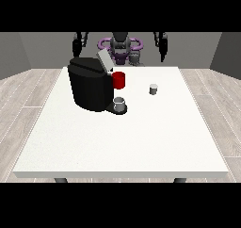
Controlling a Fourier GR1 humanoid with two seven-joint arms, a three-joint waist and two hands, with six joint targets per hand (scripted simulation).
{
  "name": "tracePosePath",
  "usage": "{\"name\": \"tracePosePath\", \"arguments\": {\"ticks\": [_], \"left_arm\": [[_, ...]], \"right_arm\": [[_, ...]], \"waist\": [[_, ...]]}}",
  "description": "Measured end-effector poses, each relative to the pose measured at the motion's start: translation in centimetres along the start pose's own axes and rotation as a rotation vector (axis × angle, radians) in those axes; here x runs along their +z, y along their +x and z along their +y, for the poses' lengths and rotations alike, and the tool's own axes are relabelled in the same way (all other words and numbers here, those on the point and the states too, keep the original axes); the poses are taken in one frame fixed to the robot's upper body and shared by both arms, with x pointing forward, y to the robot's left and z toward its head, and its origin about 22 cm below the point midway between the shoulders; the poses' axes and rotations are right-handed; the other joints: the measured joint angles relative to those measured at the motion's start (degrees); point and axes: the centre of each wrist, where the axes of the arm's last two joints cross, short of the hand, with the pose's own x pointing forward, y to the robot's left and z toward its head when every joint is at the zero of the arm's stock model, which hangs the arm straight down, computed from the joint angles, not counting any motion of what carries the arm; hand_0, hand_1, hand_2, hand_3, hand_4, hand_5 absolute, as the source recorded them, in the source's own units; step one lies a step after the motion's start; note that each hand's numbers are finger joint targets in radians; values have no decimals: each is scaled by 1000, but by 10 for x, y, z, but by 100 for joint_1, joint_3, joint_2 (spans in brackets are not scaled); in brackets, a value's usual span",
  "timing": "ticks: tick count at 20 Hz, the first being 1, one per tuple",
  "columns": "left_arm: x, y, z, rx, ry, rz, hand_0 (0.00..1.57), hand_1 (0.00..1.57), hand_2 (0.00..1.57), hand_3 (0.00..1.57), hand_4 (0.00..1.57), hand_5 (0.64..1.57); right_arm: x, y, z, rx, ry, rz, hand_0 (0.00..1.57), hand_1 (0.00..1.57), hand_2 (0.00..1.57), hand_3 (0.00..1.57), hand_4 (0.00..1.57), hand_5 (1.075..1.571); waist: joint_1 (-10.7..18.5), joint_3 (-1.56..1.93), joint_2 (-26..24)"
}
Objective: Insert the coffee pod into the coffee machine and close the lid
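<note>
A black coffee machine (89,88) stands on the white table (122,137) at the left of the middle. Its grey lid (104,61) is tilted up and open. A red part (119,80) sticks out at its right side, and a grey cup (120,103) sits on its base below. A small grey coffee pod (153,89) stands alone on the table to the right of the machine. Both hands are raised at the far edge, behind the table: the hand at the view's left (78,44) and the hand at the view's right (162,43). Neither touches anything.
The robot's torso (120,47) with purple rings is behind the table's far edge. Wooden floor surrounds the table. White tabletop stretches from the machine and the pod to the near edge.
</note>
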Motion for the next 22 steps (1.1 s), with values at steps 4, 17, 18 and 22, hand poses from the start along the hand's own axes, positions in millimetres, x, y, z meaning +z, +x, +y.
{"name": "tracePosePath", "arguments": {"ticks": [4, 17, 18, 22], "left_arm": [[-3, -4, -7, 15, -44, -29, 0, 0, 0, 0, 713, 1571], [-30, 6, 21, -174, -132, -42, 0, 0, 0, 0, 0, 1571], [-36, 9, 26, -208, -123, -44, 0, 0, 0, 0, 0, 1571], [-50, 9, 45, -329, -104, -27, 0, 0, 0, 0, 0, 1571]], "right_arm": [[-3, -4, -7, -35, 3, -9, 0, 0, 0, 0, 328, 1571], [-8, -1, 4, -94, -9, -121, 0, 0, 0, 0, 337, 1571], [-12, 2, 3, -97, -8, -144, 0, 0, 0, 0, 302, 1571], [-17, 7, 11, -102, 21, -194, 0, 0, 0, 0, 386, 1571]], "waist": [[31, -20, -41], [-256, -32, 184], [-303, -32, 292], [-481, -34, 602]]}}
